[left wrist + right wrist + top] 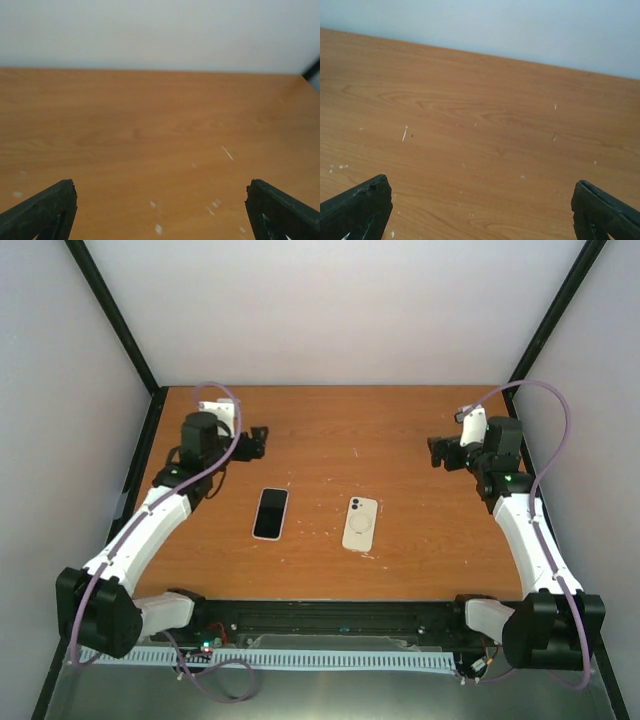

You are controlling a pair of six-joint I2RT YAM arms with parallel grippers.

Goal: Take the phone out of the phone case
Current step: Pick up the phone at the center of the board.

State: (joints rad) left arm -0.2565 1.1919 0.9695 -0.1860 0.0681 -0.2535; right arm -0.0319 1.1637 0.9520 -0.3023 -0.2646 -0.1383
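A black phone lies flat, screen up, left of the table's middle. A white phone case with a round ring and a dark camera corner lies flat about a hand's width to its right. The two do not touch. My left gripper hovers at the far left, well behind the phone, open and empty. My right gripper hovers at the far right, behind the case, open and empty. The left wrist view shows its fingertips wide apart over bare wood. The right wrist view shows the same. Neither wrist view shows the phone or the case.
The wooden table has grey walls at the back and both sides, with black frame posts in the corners. A black rail runs along the near edge between the arm bases.
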